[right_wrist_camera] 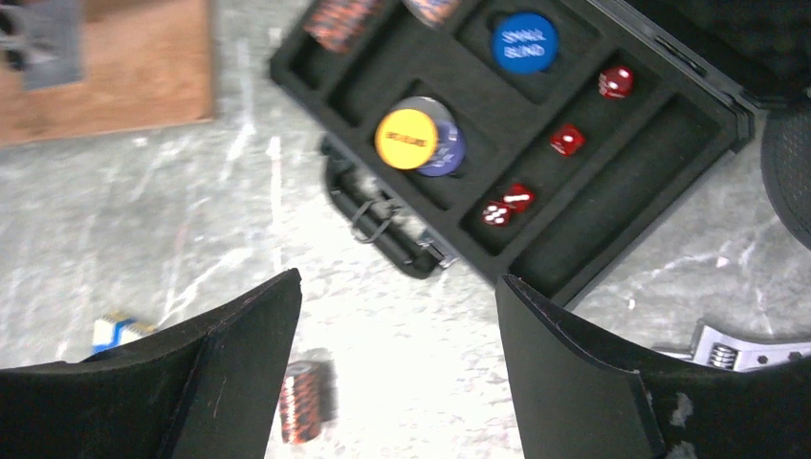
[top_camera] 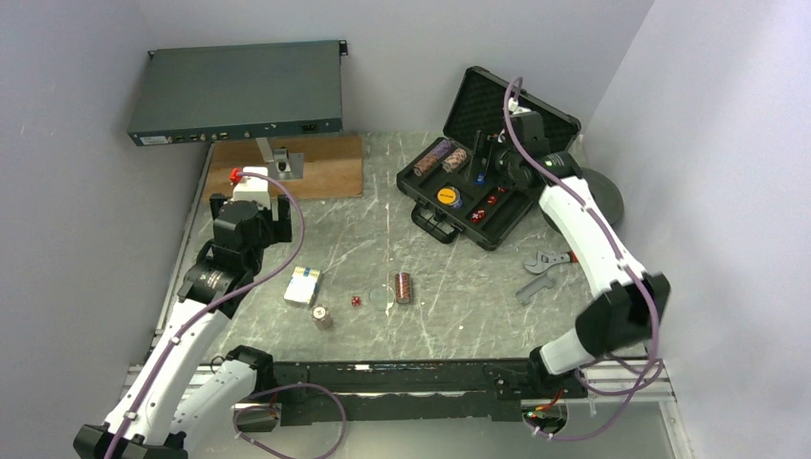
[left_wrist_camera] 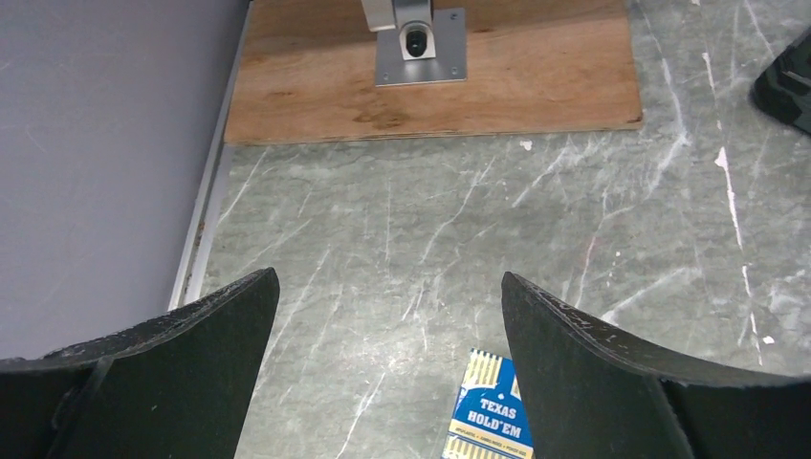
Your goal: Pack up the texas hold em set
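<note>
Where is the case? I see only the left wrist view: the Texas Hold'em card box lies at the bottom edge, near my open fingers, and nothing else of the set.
Observer: The black case stands open at the far right of the table, with its lid raised.
Operator: Which pieces lie outside it?
Observer: Besides the card box, a chip roll, a shorter chip stack and one red die lie on the table, all to the right of the box.
Operator: Does the right gripper hold something?
Observer: No. The right gripper is open and empty, up by the case.
</note>
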### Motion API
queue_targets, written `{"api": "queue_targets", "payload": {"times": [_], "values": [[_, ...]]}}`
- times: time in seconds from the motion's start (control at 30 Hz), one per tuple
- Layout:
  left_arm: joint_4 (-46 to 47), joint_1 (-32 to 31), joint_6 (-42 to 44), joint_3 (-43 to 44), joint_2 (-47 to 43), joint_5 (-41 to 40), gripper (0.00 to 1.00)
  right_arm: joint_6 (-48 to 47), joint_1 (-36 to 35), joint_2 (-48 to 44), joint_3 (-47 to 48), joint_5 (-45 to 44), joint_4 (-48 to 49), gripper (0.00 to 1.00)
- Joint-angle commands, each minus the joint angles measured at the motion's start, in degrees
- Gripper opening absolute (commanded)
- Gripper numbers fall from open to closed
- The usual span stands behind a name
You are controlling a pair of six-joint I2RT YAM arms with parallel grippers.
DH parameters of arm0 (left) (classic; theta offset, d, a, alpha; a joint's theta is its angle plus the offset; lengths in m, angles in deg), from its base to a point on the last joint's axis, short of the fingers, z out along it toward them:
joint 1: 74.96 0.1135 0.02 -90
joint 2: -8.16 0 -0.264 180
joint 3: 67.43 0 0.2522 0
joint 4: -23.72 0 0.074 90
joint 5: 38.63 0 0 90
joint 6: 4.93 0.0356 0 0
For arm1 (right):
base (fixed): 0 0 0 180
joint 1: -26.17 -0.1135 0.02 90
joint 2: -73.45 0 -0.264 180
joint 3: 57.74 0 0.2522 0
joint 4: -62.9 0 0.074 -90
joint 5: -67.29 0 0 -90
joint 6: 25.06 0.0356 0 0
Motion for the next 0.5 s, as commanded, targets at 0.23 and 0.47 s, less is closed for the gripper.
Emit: {"api": "queue_targets", "payload": {"times": [0.23,0.47], "values": [[1.6,0.4,-1.9,3.6,-0.2,5.2,0.92,-2.1,-10.9,-4.7,-10.3,5.7,5.1,0.78],[0.4,0.7,-2.3,4.4,-0.2,5.0,0.90,-6.9,-18.0,1.5,-5.1,8.0,3.8,0.77]]}}
